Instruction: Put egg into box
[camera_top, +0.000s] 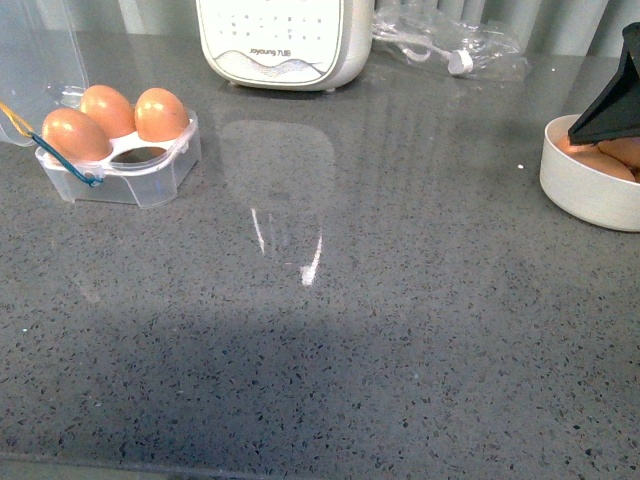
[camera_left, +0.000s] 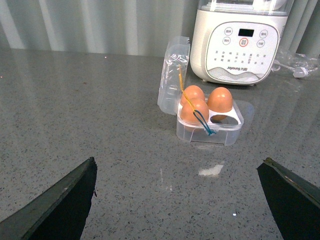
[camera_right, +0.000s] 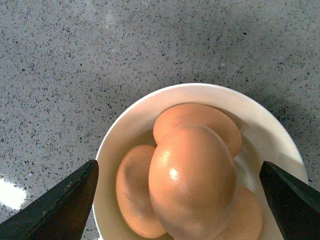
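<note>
Your right tool (camera_right: 177, 164) hangs wide apart over the smooth orange-brown egg (camera_right: 192, 182) on top in the round white bowl (camera_right: 125, 120). Go down slowly and squeeze its middle softly. The small clear plastic box (camera_top: 120, 165), well apart on the left, has one empty cup.

White appliance (camera_top: 283, 40), crumpled plastic bag (camera_top: 470, 45), white bowl (camera_top: 585, 200)

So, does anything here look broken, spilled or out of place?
Nothing stands out. The box sits level, lid open, three whole eggs seated and one cup empty. The eggs in the white bowl look uncracked; nothing is spilled.
</note>
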